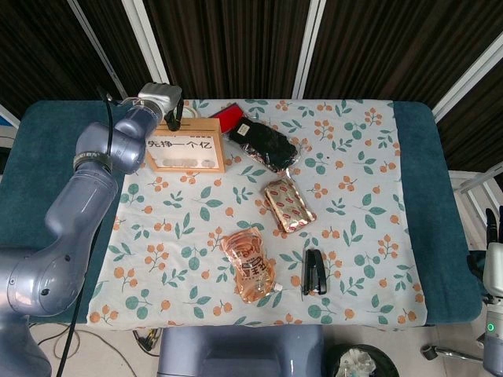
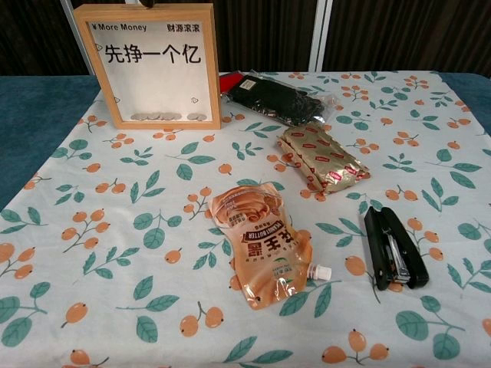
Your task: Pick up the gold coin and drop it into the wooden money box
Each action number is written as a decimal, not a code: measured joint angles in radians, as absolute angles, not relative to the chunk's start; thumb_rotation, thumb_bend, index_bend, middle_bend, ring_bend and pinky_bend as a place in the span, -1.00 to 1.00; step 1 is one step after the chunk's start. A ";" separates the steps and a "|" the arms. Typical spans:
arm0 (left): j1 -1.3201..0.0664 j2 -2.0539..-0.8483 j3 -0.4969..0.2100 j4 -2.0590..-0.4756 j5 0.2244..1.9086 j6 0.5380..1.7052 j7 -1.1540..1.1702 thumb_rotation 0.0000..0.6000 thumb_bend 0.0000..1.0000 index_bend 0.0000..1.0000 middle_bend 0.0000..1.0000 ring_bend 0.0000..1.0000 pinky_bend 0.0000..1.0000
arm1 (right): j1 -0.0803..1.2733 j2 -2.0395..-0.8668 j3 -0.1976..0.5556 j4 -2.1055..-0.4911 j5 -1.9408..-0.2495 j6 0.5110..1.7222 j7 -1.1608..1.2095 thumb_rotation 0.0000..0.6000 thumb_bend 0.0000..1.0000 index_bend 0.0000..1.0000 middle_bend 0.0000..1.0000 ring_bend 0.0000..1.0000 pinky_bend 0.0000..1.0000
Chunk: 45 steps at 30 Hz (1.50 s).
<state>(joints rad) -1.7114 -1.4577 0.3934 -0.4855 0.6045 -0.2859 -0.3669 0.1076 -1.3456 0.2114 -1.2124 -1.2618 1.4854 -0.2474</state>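
We are holding our left hand (image 1: pixel 171 112) over the top edge of the wooden money box (image 1: pixel 184 146), fingers too dark to tell whether clamped, the gold coin unseen, so we are judging that squaring up above the slot matters before releasing.

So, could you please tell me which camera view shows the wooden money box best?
The chest view: the wooden money box faces it, its lettering and the coins at its bottom legible. The head view shows the box small, from above, with the left hand at its top edge.
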 measured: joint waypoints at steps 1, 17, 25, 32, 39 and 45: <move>-1.711 -1.456 0.387 -0.486 0.617 -0.288 -0.373 1.00 0.14 0.16 -0.90 -1.00 -1.00 | 0.108 -1.345 0.212 -1.213 -1.261 1.485 -0.247 1.00 -0.40 -1.00 -1.00 -1.00 -1.00; -1.706 -1.452 0.298 -0.492 0.815 -0.302 -0.465 1.00 0.14 0.10 -0.91 -1.00 -1.00 | 0.104 -1.341 0.223 -1.221 -1.254 1.499 -0.246 1.00 -0.40 -1.00 -1.00 -1.00 -1.00; -1.699 -1.456 0.256 -0.491 0.888 -0.313 -0.496 1.00 0.14 0.10 -0.91 -1.00 -1.00 | 0.104 -1.341 0.225 -1.223 -1.250 1.499 -0.248 1.00 -0.39 -1.00 -1.00 -1.00 -1.00; -1.699 -1.450 0.220 -0.496 0.938 -0.325 -0.515 1.00 0.14 0.01 -0.95 -1.00 -1.00 | 0.104 -1.341 0.226 -1.223 -1.248 1.499 -0.250 1.00 -0.40 -1.00 -1.00 -1.00 -1.00; -1.692 -1.445 0.191 -0.506 0.985 -0.317 -0.527 1.00 0.07 -0.14 -0.97 -1.00 -1.00 | 0.103 -1.340 0.227 -1.226 -1.245 1.499 -0.253 1.00 -0.40 -1.00 -1.00 -1.00 -1.00; -1.689 -1.435 0.163 -0.516 1.009 -0.311 -0.534 1.00 0.04 -0.22 -0.99 -1.00 -1.00 | 0.103 -1.340 0.229 -1.228 -1.242 1.501 -0.254 1.00 -0.40 -1.00 -1.00 -1.00 -1.00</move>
<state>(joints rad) -1.6886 -1.4354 0.1628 -0.5164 1.0090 -0.3114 -0.5342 0.1029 -1.3402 0.2290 -1.2275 -1.2420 1.5006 -0.2540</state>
